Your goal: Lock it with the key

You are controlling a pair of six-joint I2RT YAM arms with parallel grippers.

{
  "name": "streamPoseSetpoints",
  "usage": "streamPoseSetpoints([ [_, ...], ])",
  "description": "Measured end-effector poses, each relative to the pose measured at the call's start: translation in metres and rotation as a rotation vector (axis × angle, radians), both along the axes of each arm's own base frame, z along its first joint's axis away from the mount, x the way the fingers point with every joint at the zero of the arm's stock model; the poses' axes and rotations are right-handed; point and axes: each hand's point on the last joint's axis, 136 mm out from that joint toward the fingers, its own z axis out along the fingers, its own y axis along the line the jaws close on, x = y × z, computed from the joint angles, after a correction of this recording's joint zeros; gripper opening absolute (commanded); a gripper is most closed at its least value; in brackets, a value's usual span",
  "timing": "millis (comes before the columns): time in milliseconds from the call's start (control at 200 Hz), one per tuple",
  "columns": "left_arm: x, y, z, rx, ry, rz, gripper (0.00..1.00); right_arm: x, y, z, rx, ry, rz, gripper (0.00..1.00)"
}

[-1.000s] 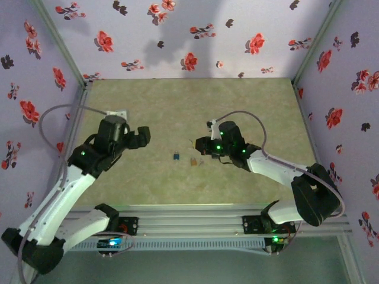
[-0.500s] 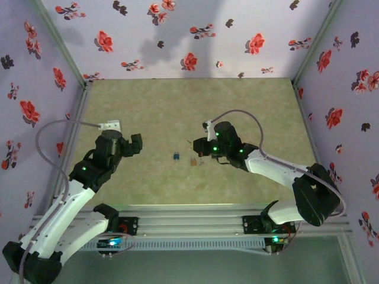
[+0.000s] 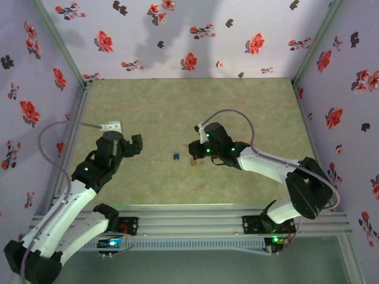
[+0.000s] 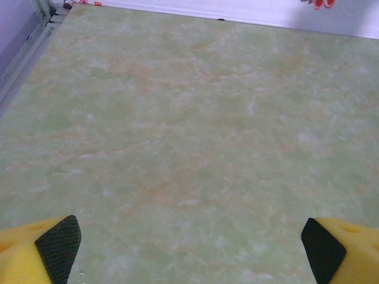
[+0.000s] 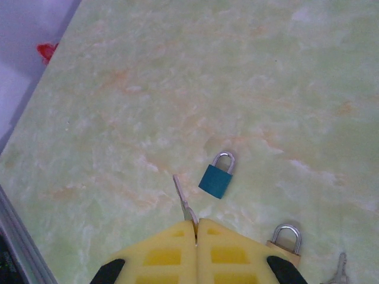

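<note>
The right gripper (image 5: pixel 196 225) has its yellow jaws pressed together on a silver key (image 5: pixel 181 198); the key's free end juts past the tips toward the blue padlock (image 5: pixel 217 177), which lies flat on the green table (image 5: pixel 177 89) just beyond; a brass padlock (image 5: pixel 284 239) and a second key (image 5: pixel 339 269) lie close beside the fingers. The left gripper (image 4: pixel 189 242) hangs well apart from the locks, jaws spread wide, holding nothing.
</note>
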Motion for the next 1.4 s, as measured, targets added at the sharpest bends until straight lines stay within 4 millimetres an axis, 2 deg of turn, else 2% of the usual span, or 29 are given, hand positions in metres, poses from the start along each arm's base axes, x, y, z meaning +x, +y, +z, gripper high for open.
streamPoseSetpoints([
  [515, 0.000, 0.000, -0.001, 0.000, -0.001, 0.000, 1.00, 0.004, 0.003, -0.017, -0.094, 0.025, -0.010, 0.00],
  [940, 0.001, 0.000, -0.002, 0.001, 0.000, 0.000, 1.00, 0.005, 0.012, -0.047, -0.181, 0.097, 0.002, 0.00],
  [1400, 0.000, 0.000, -0.001, 0.000, 0.000, 0.000, 1.00, 0.005, 0.024, -0.067, -0.215, 0.142, 0.015, 0.00],
])
